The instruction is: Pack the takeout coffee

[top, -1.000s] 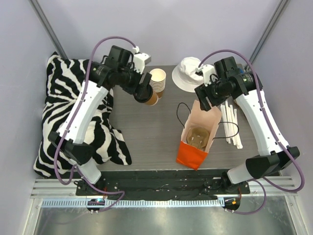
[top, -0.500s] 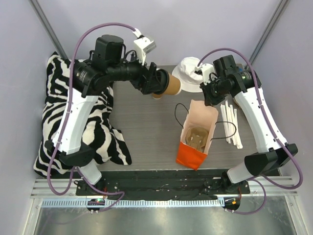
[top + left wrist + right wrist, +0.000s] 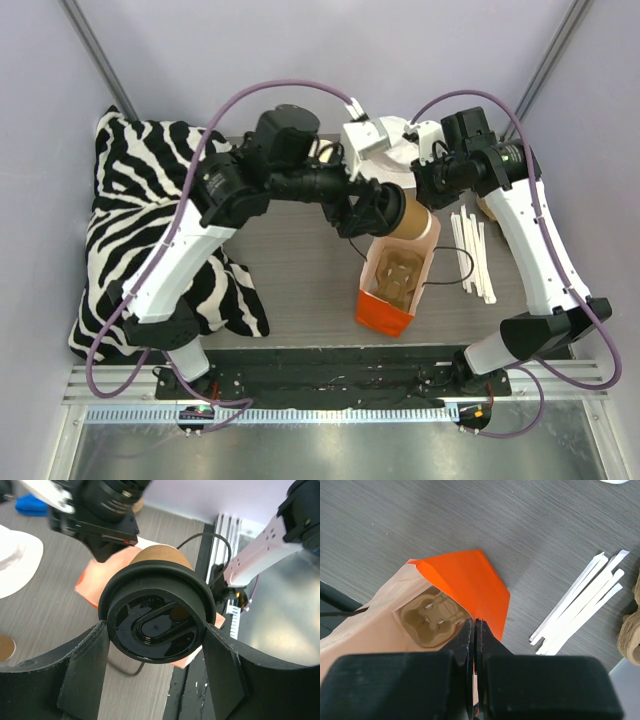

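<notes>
The takeout coffee (image 3: 412, 219) is seen as a small tan-brown paper cup closed by a round black lid (image 3: 156, 626), which is glossy and has a raised oval moulded into its top. It is held off the counter (image 3: 290, 270), tipped onto its side, over the far rim of the open orange paper bag (image 3: 383, 312). It is grasped by the left fingers (image 3: 80, 677), which are set one on each side of the lid's rim and touch it. In the left wrist view the lid is faced toward the camera and the cup's body is pointed away, toward the bag. A brown pulp carrier (image 3: 431, 617) is seen lying inside the bag. The right fingers (image 3: 465, 645) are clenched together at the bag's rim, with a sliver of orange paper pinched between them.
</notes>
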